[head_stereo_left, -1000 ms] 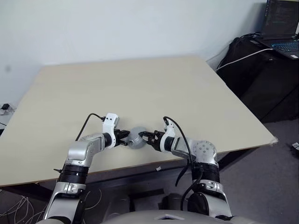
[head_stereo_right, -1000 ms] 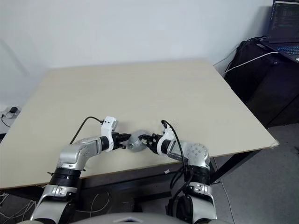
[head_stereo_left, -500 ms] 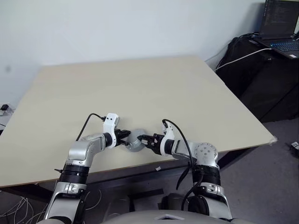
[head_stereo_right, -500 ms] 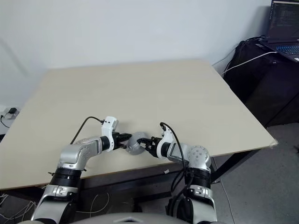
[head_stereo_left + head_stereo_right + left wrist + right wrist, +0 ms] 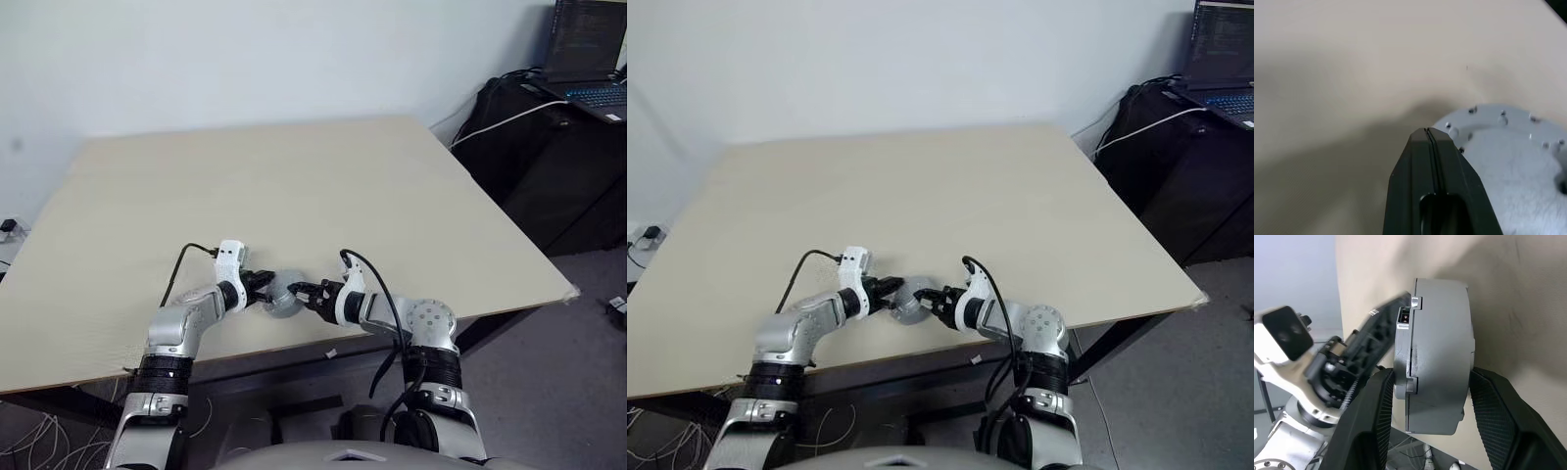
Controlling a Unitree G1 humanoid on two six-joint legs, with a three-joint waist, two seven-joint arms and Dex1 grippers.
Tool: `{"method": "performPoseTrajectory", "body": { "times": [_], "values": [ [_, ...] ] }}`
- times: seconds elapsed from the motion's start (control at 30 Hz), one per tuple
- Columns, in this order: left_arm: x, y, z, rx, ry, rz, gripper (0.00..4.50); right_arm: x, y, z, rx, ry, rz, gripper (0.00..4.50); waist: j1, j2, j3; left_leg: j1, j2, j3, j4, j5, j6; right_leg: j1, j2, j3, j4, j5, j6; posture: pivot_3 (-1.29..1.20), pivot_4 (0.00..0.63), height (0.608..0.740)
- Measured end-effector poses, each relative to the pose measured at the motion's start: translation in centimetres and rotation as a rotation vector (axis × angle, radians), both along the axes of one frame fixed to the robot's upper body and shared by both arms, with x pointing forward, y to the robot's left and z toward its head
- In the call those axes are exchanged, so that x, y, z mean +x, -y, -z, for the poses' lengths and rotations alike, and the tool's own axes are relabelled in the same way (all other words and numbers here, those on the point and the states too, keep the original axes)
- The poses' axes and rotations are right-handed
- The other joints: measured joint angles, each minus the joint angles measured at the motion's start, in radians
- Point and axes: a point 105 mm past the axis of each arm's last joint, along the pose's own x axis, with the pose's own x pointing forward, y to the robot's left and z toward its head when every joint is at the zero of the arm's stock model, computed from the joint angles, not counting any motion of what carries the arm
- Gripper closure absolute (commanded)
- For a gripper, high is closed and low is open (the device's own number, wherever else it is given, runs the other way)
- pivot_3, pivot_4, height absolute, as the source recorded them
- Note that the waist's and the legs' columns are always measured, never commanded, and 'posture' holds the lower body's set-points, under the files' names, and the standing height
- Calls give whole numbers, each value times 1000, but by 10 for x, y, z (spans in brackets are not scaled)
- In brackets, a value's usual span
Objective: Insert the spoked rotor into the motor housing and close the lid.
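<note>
The motor housing (image 5: pixel 281 296) is a thick grey drum held just above the table, close to its front edge. My right gripper (image 5: pixel 299 293) is shut on it, one black finger on each flat side (image 5: pixel 1440 333). A seam runs round the drum between two halves, and I cannot tell which half is the lid. My left gripper (image 5: pixel 260 287) is shut, with its tip (image 5: pixel 1429 131) against the drum's rim beside a face ringed with small studs (image 5: pixel 1508 147). The spoked rotor is hidden.
The beige table (image 5: pixel 294 176) stretches away bare behind the grippers. Its front edge runs just under both wrists. A black stand with an open laptop (image 5: pixel 588 59) is off the table's far right corner.
My left elbow has swung inward and the left gripper has turned a little against the drum. The right gripper and the drum have stayed where they were.
</note>
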Motion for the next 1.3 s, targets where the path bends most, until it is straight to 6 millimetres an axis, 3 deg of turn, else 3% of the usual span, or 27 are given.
{"method": "performPoseTrajectory", "body": {
  "times": [0.1,0.23,0.43,0.63,0.77,0.97,1.3],
  "values": [
    [6,5,-20,-80,81,-38,4500,-1,-3,0,0,2,-13,2400,-5,0,0,-1,0,1,0,0,0,-1,1,1,0,1,-1,0,0,740],
    [13,-5,-50,-208,209,-153,4500,0,-2,0,4,3,-9,2400,-4,0,0,-2,1,1,0,0,0,-2,1,1,0,1,-1,0,0,740],
    [-5,-17,-71,-437,254,-219,4500,2,1,0,13,5,17,2400,-4,-1,0,-2,0,1,0,0,1,-2,1,1,0,1,-1,0,0,740],
    [-42,-19,-64,-669,128,-226,4500,6,8,0,31,4,66,2401,-4,-1,1,-2,0,1,1,0,1,-2,1,1,0,-2,3,0,0,740],
    [-72,-22,-37,-741,-17,-283,4500,10,15,-1,44,11,119,2401,-10,-3,2,-2,1,1,1,-1,1,-3,1,1,0,-3,1,0,0,740],
    [-94,-24,-27,-884,-100,-335,4500,13,16,-2,48,17,136,2401,-14,-4,4,-3,2,2,1,0,0,-6,2,2,0,-4,0,0,0,740],
    [-102,-37,-16,-984,-141,-459,1251,16,12,-10,84,39,138,2402,-13,-5,5,-6,2,3,1,0,0,-8,2,3,0,-4,0,0,0,740]
  ]
}}
